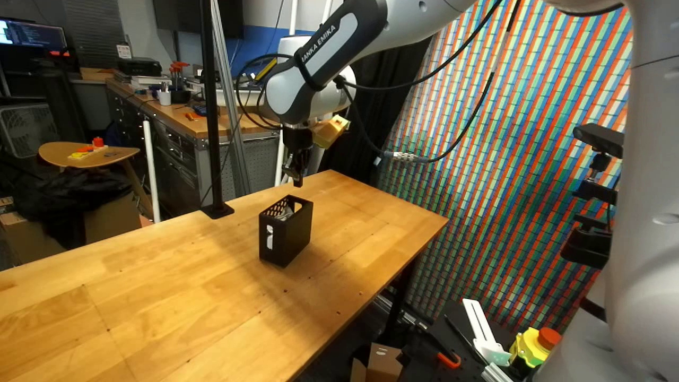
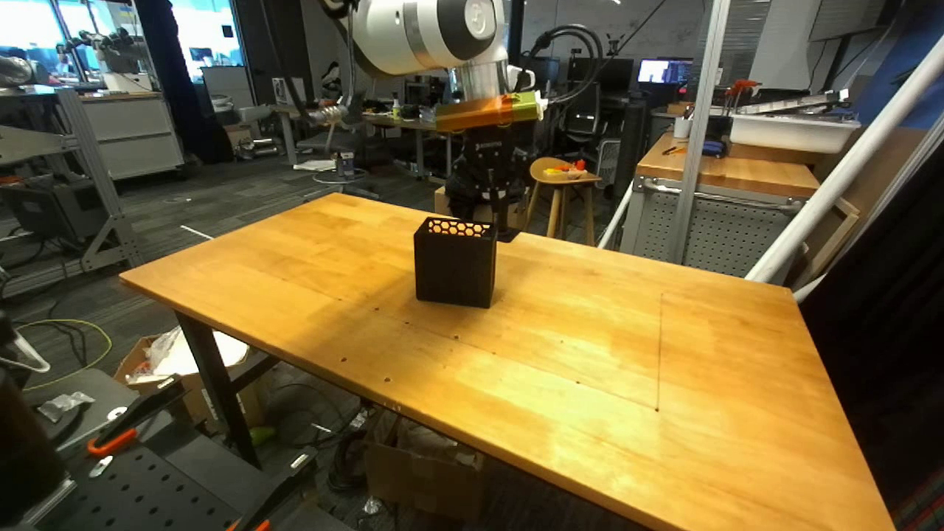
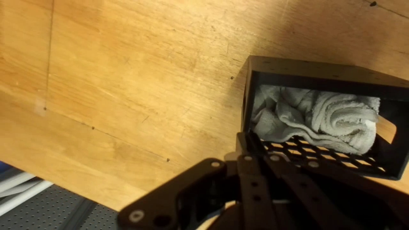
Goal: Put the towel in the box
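Observation:
The towel [image 3: 345, 123] is grey-white and lies folded and partly rolled inside the black box [image 3: 322, 75] in the wrist view. A bit of the towel [image 1: 285, 214] shows through the open top in an exterior view. The box stands upright on the table in both exterior views [image 1: 286, 233] [image 2: 455, 265], and there its walls hide the towel wholly or mostly. My gripper [image 3: 250, 139] is shut with its fingertips together and nothing between them. Its tips [image 1: 298, 183] are above the box, near one end of its rim. I cannot tell the exact gap.
The wooden table [image 1: 175, 297] [image 2: 590, 354] carries the box. A black post [image 1: 211, 132] with a flat base stands at the table's edge near the box. A side workbench [image 1: 185, 119] and a small stool [image 1: 87, 154] stand beyond the table.

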Tool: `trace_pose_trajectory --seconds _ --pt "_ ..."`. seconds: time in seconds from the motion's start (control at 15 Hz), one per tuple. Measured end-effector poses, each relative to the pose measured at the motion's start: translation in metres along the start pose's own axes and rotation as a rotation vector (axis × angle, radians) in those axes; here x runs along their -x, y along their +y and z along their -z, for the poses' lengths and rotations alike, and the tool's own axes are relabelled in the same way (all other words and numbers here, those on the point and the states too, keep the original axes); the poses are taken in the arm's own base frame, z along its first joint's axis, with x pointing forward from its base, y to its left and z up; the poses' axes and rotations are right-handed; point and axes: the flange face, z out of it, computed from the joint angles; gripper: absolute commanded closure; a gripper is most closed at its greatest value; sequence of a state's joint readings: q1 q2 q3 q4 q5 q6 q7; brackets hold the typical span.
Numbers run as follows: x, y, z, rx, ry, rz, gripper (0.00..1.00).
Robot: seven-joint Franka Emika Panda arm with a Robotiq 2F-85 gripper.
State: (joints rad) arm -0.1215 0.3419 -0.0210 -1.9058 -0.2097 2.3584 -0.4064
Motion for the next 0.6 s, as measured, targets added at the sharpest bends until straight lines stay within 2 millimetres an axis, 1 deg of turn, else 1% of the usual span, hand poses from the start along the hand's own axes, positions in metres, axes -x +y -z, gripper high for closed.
trace_pose_trajectory --seconds 0.07,0.13,0.2,0.27,0.33,0.4,0.6 --pt "0.002 0.004 0.011 0.007 0.006 -0.006 0.72" --pt "0.004 0.007 0.02 0.011 0.012 -0.014 0.96" --pt "0.005 0.009 0.03 0.009 0.021 -0.024 0.94" --pt "0.006 0.01 0.038 0.006 0.027 -0.033 0.88" --pt "0.007 0.01 0.044 0.005 0.032 -0.038 0.79" --pt "0.008 0.01 0.047 0.004 0.032 -0.04 0.73" --pt "0.008 0.01 0.045 0.001 0.028 -0.04 0.72"
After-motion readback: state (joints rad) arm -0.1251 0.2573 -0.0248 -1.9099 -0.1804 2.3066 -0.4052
